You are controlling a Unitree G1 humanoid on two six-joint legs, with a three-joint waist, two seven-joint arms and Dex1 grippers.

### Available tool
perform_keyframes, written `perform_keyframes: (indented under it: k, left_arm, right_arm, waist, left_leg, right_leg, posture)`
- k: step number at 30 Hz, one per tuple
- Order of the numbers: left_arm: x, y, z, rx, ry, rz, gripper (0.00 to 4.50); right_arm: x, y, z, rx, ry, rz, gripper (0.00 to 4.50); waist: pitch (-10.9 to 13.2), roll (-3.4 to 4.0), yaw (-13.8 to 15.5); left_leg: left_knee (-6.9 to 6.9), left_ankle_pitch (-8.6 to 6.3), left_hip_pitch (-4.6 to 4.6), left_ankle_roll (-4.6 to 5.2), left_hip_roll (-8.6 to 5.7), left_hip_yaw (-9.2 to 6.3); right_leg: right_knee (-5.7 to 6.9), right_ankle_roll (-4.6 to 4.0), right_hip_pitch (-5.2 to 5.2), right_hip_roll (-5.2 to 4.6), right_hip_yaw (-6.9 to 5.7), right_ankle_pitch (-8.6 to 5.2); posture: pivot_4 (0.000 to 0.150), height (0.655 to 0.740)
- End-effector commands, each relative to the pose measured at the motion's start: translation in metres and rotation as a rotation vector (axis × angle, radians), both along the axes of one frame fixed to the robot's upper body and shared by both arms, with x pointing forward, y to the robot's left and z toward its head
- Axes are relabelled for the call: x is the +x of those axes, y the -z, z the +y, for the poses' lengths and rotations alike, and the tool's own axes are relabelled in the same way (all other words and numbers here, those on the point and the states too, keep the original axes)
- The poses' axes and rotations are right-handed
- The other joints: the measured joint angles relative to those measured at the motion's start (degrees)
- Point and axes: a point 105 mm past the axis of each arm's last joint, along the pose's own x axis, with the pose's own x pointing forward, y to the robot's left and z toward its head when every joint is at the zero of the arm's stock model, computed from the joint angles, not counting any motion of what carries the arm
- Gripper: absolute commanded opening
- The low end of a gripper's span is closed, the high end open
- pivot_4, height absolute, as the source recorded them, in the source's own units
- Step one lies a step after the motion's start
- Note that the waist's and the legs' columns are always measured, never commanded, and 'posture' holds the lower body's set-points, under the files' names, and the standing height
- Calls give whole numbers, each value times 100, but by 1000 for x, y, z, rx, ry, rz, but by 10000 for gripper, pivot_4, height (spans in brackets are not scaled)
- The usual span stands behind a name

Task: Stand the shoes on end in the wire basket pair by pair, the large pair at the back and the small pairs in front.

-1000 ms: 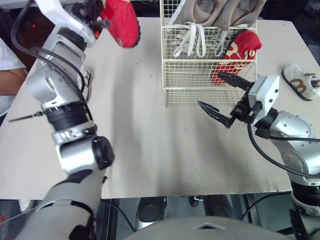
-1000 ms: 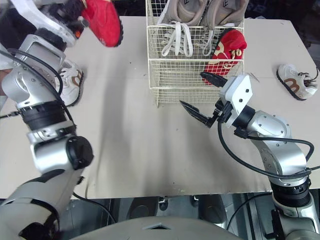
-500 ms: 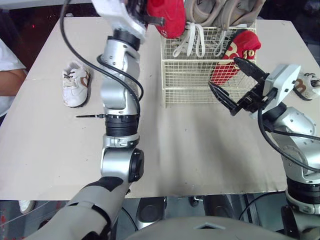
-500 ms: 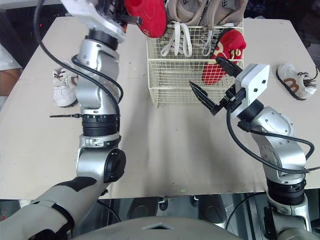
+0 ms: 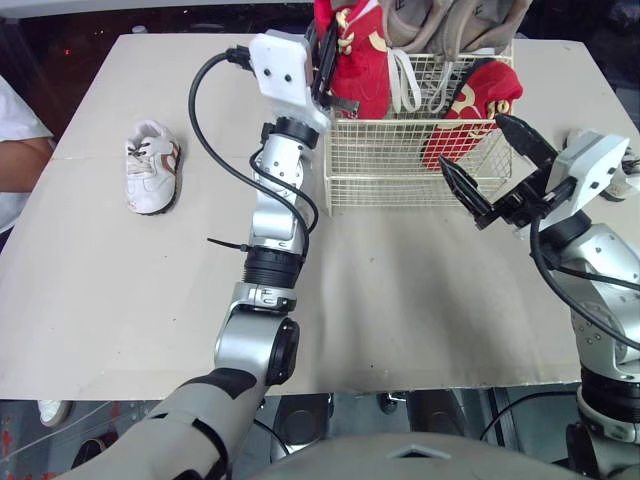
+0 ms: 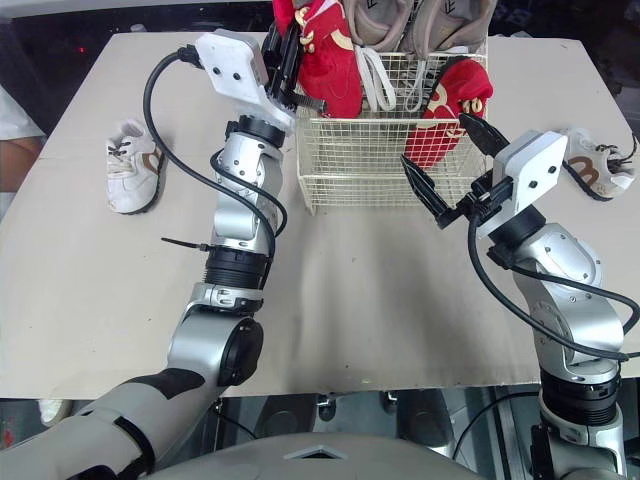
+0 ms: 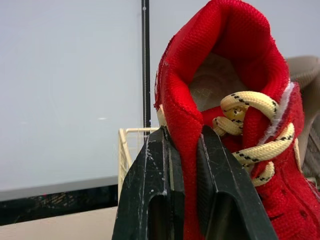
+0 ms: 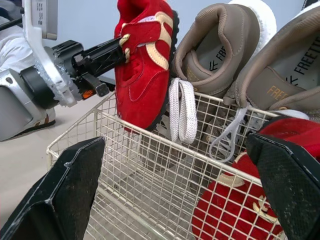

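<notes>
A cream wire basket (image 5: pixel 400 165) stands at the back of the table. Two large beige shoes (image 5: pixel 450 20) stand on end in its rear. One small red shoe (image 5: pixel 480 100) stands in its front right part. My left gripper (image 5: pixel 322 55) is shut on the collar of a second red shoe (image 5: pixel 360 70), held toe-down over the basket's front left corner, its toe at the rim. My right gripper (image 5: pixel 472 143) is open just in front of the basket's right side, with nothing between its fingers.
A small white shoe (image 5: pixel 152 178) lies on the table at the left. Another white shoe (image 6: pixel 590 160) lies at the right edge, beside my right wrist. A person's sleeve (image 5: pixel 15 110) shows past the table's left edge. Bare tabletop (image 5: pixel 400 300) lies in front of the basket.
My left arm has swung the red shoe from the far left to above the basket's front left corner. My right gripper has risen toward the basket's right side, still open.
</notes>
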Motion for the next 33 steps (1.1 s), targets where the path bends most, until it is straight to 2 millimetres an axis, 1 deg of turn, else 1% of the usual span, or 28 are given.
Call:
perform_keyframes:
  k: [1, 5, 6, 7, 8, 11, 14, 20, 23, 25, 26, 29, 33]
  left_arm:
    - [-3, 11, -13, 54, 48, 44, 514]
    - [-3, 22, -14, 64, 69, 111, 514]
    - [-4, 24, -14, 63, 74, 125, 8506]
    - [-4, 25, -13, 64, 75, 133, 11097]
    - [-5, 26, -13, 62, 76, 141, 14783]
    - [-10, 30, -10, 60, 95, 175, 28980]
    - [-18, 36, -6, 61, 116, 214, 44651]
    - [-36, 34, 5, 81, 144, 236, 44892]
    - [-44, 30, 14, 117, 151, 241, 44892]
    - [-49, 26, 15, 131, 181, 241, 44892]
    - [-54, 22, 16, 140, 205, 234, 44892]
    - [-68, 4, 19, 181, 286, 197, 44892]
    - [-84, -9, 16, 257, 432, 206, 44892]
  right_arm:
    - [-8, -16, -2, 4, 17, -76, 45000]
    - [-7, -19, -4, 24, 17, -81, 45000]
    - [-7, -20, -4, 26, 17, -82, 45000]
    - [-7, -19, -5, 26, 18, -82, 45000]
    - [-7, -19, -5, 25, 19, -81, 45000]
    - [-7, -17, -7, 24, 23, -79, 45000]
    - [-7, -17, -10, 20, 30, -78, 45000]
    - [-4, -16, -28, -3, 71, -76, 45000]
    - [2, -16, -46, -13, 117, -68, 45000]
    - [5, -16, -57, -2, 144, -60, 45000]
    - [9, -15, -68, 9, 175, -49, 45000]
    - [22, -8, -109, 33, 296, 4, 45000]
    - [36, 5, -158, 66, 409, 93, 45000]
  waist:
    - [-1, 0, 5]
    - [-3, 1, 8]
    - [-3, 1, 8]
    - [-4, 1, 9]
    - [-5, 3, 9]
    - [-7, 4, 12]
    - [-9, 6, 10]
    - [-10, 8, -1]
    - [-10, 8, -1]
    - [-10, 9, -1]
    - [-10, 9, 3]
    - [-10, 9, 6]
    - [-9, 9, 2]
  left_leg:
    - [0, 0, 0, 0, 0, -1]
    - [1, 0, -3, 0, 0, -3]
    - [0, 0, -2, 0, 0, -3]
    - [0, 0, -2, 0, 0, -4]
    - [0, 0, 0, 0, 0, -5]
    - [3, 0, 2, 0, 0, -9]
    - [3, 0, 9, 0, 0, -24]
    - [3, 1, 9, 0, 1, -30]
    - [2, 1, 9, 0, 1, -30]
    - [2, 1, 9, 0, 2, -30]
    - [2, 1, 8, 0, 2, -30]
    - [2, 1, 8, 0, 1, -30]
    - [1, 1, 9, 0, 0, -28]
  right_leg:
    - [0, 0, 0, 0, 0, 0]
    - [-2, 0, 1, -1, 0, 0]
    - [-2, 0, 1, -1, 0, 0]
    - [-1, 0, 1, -1, 1, 0]
    - [-1, 0, 2, -1, 1, 0]
    - [1, 0, 6, -2, 0, 0]
    - [6, 0, 8, -2, 5, 0]
    - [6, 0, 9, -1, 6, 0]
    - [6, 0, 8, 0, 7, 0]
    - [5, 0, 8, 0, 6, 0]
    - [5, 0, 8, 0, 6, 0]
    - [4, 0, 8, -2, 6, 0]
    - [5, -1, 8, 0, 7, 0]
  posture:
    - [1500, 6860]
    - [1500, 6860]
    - [1500, 6860]
    - [1500, 6860]
    - [1500, 6860]
    - [1500, 6860]
    - [1500, 6860]
    - [1500, 6860]
    - [1500, 6860]
    - [1500, 6860]
    - [1500, 6860]
    - [1500, 6860]
    - [1500, 6860]
